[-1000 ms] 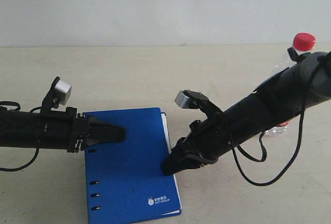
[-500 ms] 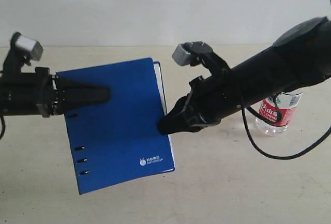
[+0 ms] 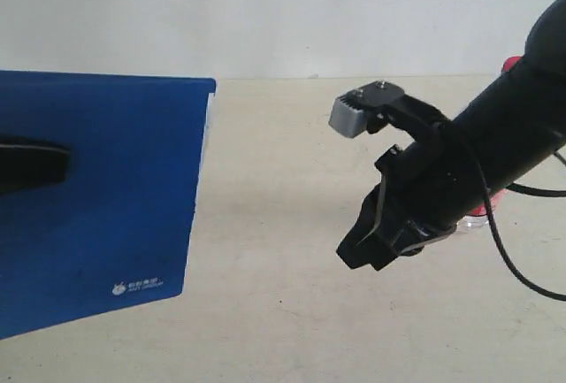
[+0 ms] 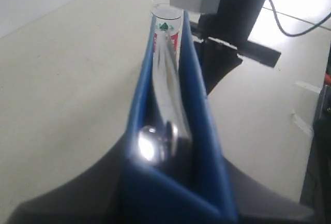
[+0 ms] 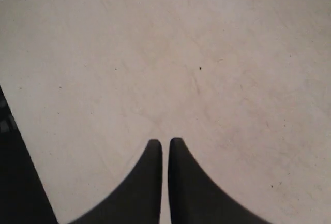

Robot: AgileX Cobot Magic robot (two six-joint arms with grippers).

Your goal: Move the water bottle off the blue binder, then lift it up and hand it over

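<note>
The blue binder (image 3: 106, 197) hangs lifted off the table at the left of the exterior view, big and close to the camera, its white logo low on the cover. My left gripper (image 3: 62, 164) is shut on it, one dark finger lying across the cover. In the left wrist view the blue binder (image 4: 204, 131) stands edge-on between the jaws of my left gripper (image 4: 173, 154). The water bottle (image 4: 165, 27) stands on the table beyond it. In the exterior view only the bottle's red cap (image 3: 509, 65) and a bit of its base show behind the right arm. My right gripper (image 3: 361, 248) (image 5: 165, 142) is shut on nothing above bare table.
The beige table (image 3: 283, 135) runs back to a plain white wall (image 3: 283, 11). The black right arm with its grey wrist camera (image 3: 354, 113) crosses the right side in front of the bottle. A black cable (image 3: 522, 277) loops below that arm.
My left gripper has raised the binder up and to the left, closer to the camera. The right gripper has come off the binder's edge and moved right, now apart from it.
</note>
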